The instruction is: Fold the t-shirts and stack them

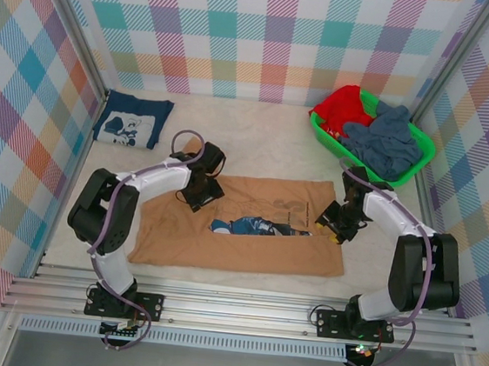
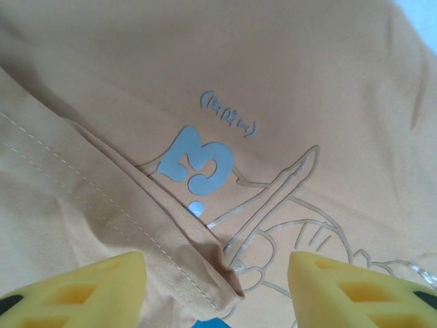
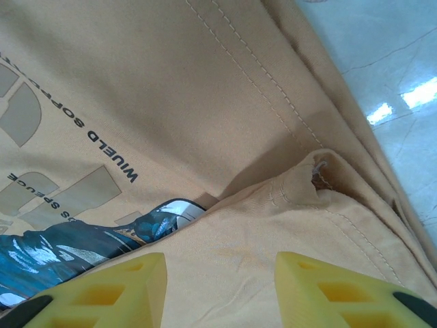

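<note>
The tan-orange t-shirt [image 1: 246, 253] lies spread across the middle of the table, its near half folded up so that a strip of blue print [image 1: 248, 227] shows at the fold. My left gripper [image 1: 199, 194] hovers over the shirt's back left part. In the left wrist view this gripper [image 2: 215, 273] is open, with a folded hem corner [image 2: 205, 260] lying loose between its yellow fingers. My right gripper [image 1: 332, 223] is at the shirt's right side, open [image 3: 220, 273] over the folded flap [image 3: 287, 205]. A navy t-shirt [image 1: 128, 123] with a white graphic lies folded at the back left.
A green basket [image 1: 425, 141] at the back right holds a red garment [image 1: 344, 106] and blue-grey clothes [image 1: 389, 141]. Checked walls close in the table on three sides. A metal rail [image 1: 231, 308] runs along the near edge by the arm bases.
</note>
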Controlling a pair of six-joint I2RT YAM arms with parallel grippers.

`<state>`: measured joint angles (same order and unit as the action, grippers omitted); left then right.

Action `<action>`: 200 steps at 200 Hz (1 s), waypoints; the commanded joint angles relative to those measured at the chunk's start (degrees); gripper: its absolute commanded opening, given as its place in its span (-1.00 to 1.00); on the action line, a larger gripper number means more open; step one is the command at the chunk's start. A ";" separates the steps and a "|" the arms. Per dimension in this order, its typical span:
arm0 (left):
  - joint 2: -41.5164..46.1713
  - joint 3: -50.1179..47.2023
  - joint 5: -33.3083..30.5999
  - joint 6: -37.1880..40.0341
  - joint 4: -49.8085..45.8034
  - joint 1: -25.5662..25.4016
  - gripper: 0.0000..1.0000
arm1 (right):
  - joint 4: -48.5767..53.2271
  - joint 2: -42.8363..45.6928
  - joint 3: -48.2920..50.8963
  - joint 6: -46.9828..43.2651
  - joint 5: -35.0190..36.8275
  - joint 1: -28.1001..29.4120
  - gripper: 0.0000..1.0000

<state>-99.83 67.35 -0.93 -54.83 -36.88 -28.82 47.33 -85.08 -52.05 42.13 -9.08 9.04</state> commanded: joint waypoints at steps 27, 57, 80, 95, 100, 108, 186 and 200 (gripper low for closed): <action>9.01 -2.10 -1.48 -0.26 -3.78 -0.04 -0.04 | -1.42 1.15 -0.77 -1.99 -0.18 0.19 -0.12; 11.56 -6.63 -1.15 -2.00 -5.99 1.56 -0.29 | -1.47 0.96 -0.86 -2.42 -0.28 0.27 -0.21; 14.18 -12.13 1.35 -3.00 -6.22 5.92 -0.51 | -0.82 1.58 -0.87 -3.84 1.21 0.28 -0.31; 14.78 -14.89 1.58 -3.63 -6.86 7.37 -0.58 | 0.40 1.58 -0.40 -3.84 2.68 0.28 -0.38; 14.97 -15.75 1.46 -3.90 -6.97 7.73 -0.60 | 0.52 1.67 0.02 -3.52 2.98 0.28 -0.39; 15.23 -17.03 0.97 -4.49 -7.10 8.10 -0.61 | 0.17 1.88 1.09 -2.93 3.07 0.19 -0.39; 14.51 -22.90 -5.03 -4.91 -4.32 9.70 -0.60 | -5.38 -3.74 5.06 -0.53 7.24 -3.87 -0.41; 14.18 -23.40 -5.56 -4.21 -4.42 10.33 -0.60 | -3.64 -4.67 4.35 0.19 8.65 -4.55 -0.51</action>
<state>-85.43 45.12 -3.81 -59.51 -41.25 -19.97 43.05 -88.16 -47.24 40.62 -3.40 5.58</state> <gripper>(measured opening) 0.198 0.273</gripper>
